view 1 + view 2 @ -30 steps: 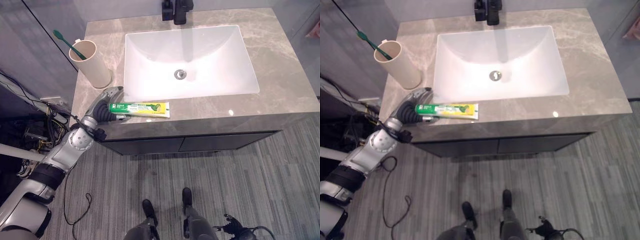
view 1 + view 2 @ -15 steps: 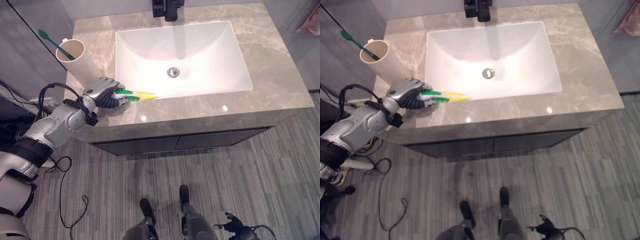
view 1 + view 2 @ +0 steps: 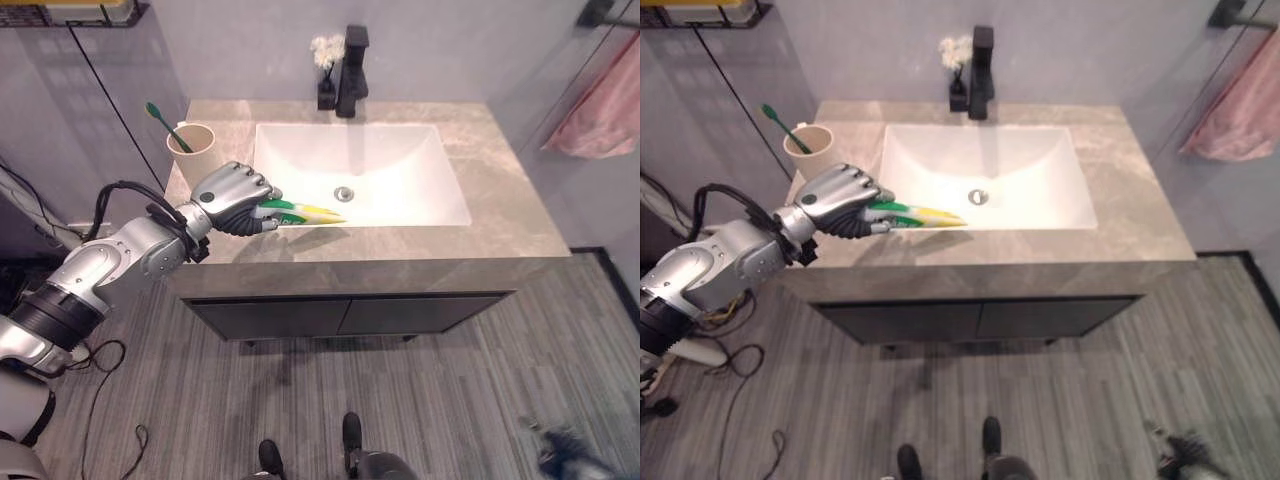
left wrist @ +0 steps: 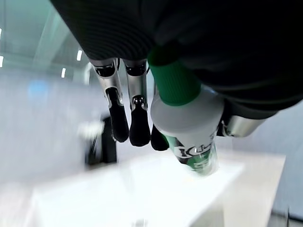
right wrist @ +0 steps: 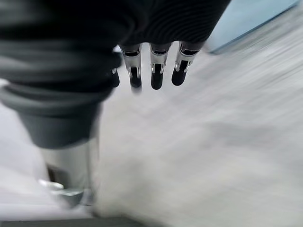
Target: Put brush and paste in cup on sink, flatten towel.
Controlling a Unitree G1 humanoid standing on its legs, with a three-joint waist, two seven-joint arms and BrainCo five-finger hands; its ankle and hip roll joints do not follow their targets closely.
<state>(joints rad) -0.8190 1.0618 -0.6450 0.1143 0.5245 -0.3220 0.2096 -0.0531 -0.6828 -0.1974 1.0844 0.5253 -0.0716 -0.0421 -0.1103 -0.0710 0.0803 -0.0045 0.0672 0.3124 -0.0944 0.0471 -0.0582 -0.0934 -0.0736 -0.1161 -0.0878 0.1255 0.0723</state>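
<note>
My left hand [image 3: 235, 197] is shut on the green-and-yellow toothpaste tube [image 3: 308, 212], gripping its cap end. The tube sticks out roughly level over the front rim of the white sink basin [image 3: 400, 205]. In the left wrist view the green cap [image 4: 173, 81] and the tube's white shoulder sit between my fingers [image 4: 117, 118] and thumb. A beige cup [image 3: 190, 150] stands on the counter's left side, just beyond my hand, with a green toothbrush [image 3: 158, 114] leaning in it. A pink towel [image 3: 597, 108] hangs at the far right. My right hand [image 5: 152, 71] hangs over the floor, fingers relaxed.
A black faucet [image 3: 351, 83] and a small vase of white flowers [image 3: 325, 60] stand behind the basin. The grey stone counter [image 3: 505, 190] has dark cabinet doors below. A wall runs close behind the counter.
My left hand closed round the tube's cap end and lifted it off the counter's front edge. The camera has pulled back and shows the whole vanity and the towel.
</note>
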